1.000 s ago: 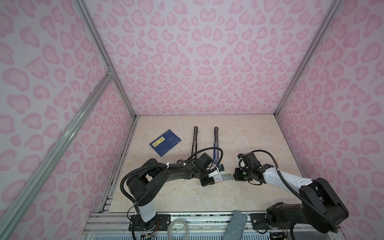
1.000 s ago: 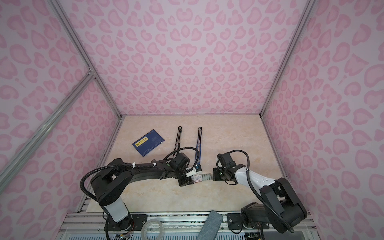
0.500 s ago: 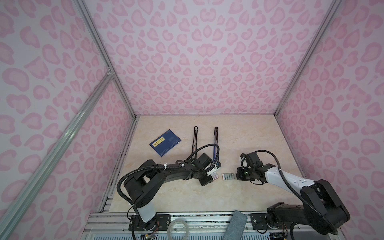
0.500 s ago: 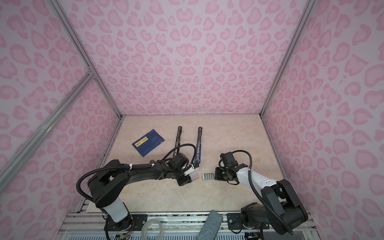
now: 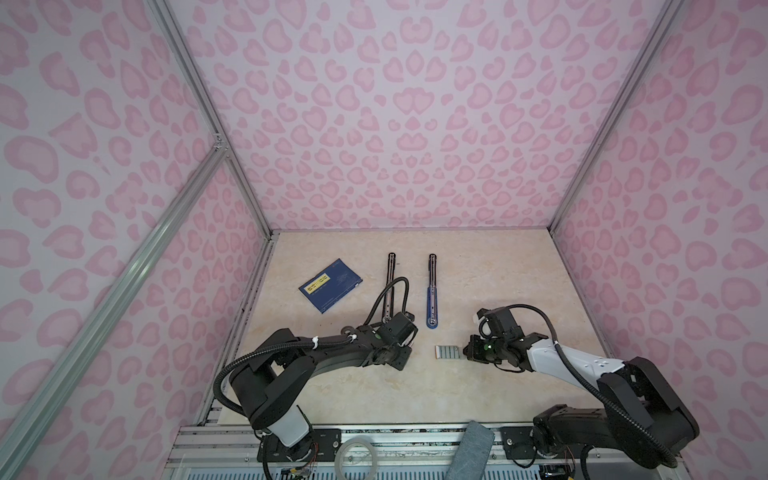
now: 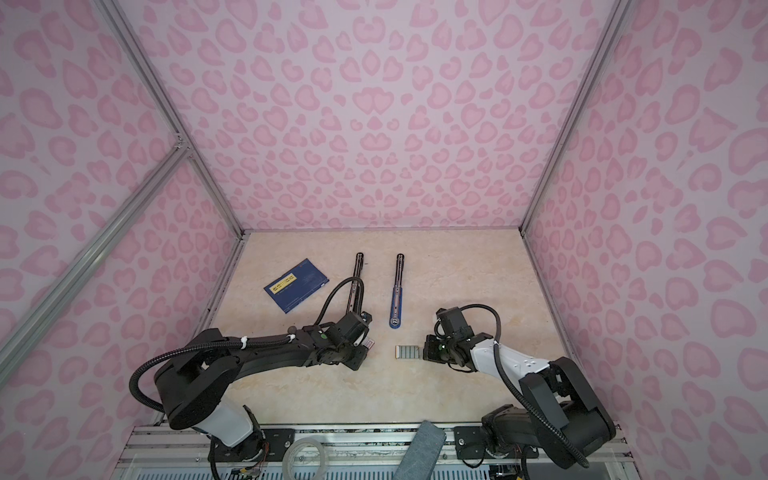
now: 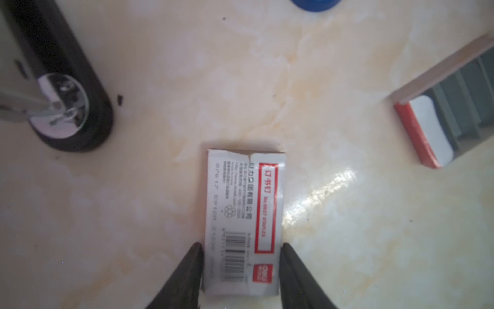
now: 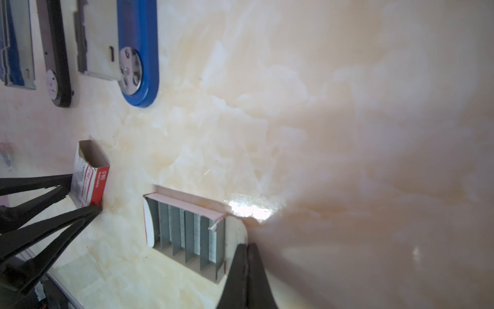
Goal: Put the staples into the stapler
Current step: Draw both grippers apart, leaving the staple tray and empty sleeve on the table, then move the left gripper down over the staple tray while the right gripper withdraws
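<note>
Left gripper has drawn away, clamped on white staple box; staples lie in their tray beside right gripper, pinched shut.

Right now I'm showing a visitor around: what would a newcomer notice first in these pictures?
The pink-patterned walls dominate both top views. On the cream table lies an open tray of grey staples; behind it, a black stapler and a blue stapler lie opened flat, side by side.
</note>
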Controlling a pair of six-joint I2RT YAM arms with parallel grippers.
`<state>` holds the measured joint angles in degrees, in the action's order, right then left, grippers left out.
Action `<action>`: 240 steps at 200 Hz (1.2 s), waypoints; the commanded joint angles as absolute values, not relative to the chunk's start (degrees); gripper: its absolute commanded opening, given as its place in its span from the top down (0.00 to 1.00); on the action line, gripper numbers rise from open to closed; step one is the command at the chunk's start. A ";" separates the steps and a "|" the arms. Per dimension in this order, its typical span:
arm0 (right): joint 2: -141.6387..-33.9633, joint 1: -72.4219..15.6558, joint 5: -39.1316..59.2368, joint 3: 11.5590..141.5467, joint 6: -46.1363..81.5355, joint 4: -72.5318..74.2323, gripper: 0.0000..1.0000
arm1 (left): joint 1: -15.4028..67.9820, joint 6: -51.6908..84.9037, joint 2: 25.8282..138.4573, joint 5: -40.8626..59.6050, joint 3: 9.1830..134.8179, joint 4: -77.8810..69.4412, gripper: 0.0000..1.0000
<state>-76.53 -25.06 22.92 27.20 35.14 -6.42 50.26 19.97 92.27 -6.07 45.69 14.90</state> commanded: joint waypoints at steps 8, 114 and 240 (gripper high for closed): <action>-78.38 -28.27 23.56 27.11 41.75 1.11 1.00 | 49.66 31.02 91.25 -12.47 44.30 22.47 0.50; -87.34 -34.97 24.37 34.39 43.03 4.83 1.00 | 46.79 44.00 85.36 -15.81 41.92 26.10 0.42; -93.84 -37.61 32.15 38.09 38.99 3.18 0.85 | 46.61 44.86 81.30 -14.62 47.94 31.37 0.38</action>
